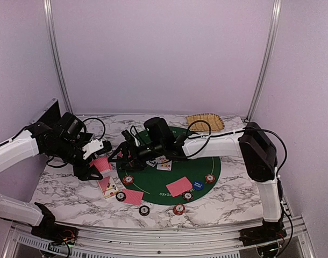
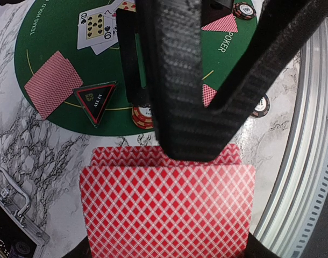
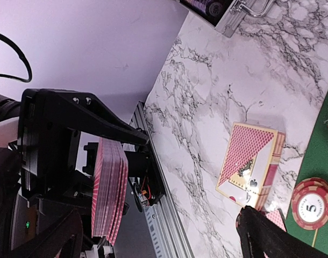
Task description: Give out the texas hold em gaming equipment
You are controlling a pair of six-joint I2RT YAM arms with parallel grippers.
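Left gripper [image 1: 93, 165] is clamped on the deck [image 2: 166, 209], red backs toward the wrist camera and top edges slightly fanned. It holds the deck above the left part of the bench [image 1: 234, 199], just off the left rim of the mat [image 1: 207, 161]. Right gripper [image 3: 159, 215] reaches across the mat toward the deck with its jaws spread wide and nothing between them; it is clear of the deck. On the mat, the face-up cards [image 1: 161, 163] lie near the centre and a red-backed card [image 1: 178, 186] lies toward the front rim, with the blue button [image 1: 197, 185] just to its right. A second card [image 2: 50, 83] lies face down on the left part of the mat, and the triangle button [image 2: 95, 99] sits just beside it. Three chips sit at the mat rim: a red chip [image 1: 128, 179] front-left, a dark chip [image 1: 187, 196] at the front and another red one [image 1: 209, 178] on the right. A third card [image 1: 133, 196] lies face down across the front-left rim. Off the mat, toward the front edge of the bench, sit three loose chips [image 1: 144, 210]: two dark and one red, well apart. The card box [image 3: 250, 164] lies flat on the bench left of the mat. The tray [image 1: 205, 122] sits at the back edge, right of centre. The corner of a metal case [image 2: 11, 199] shows at the back left.
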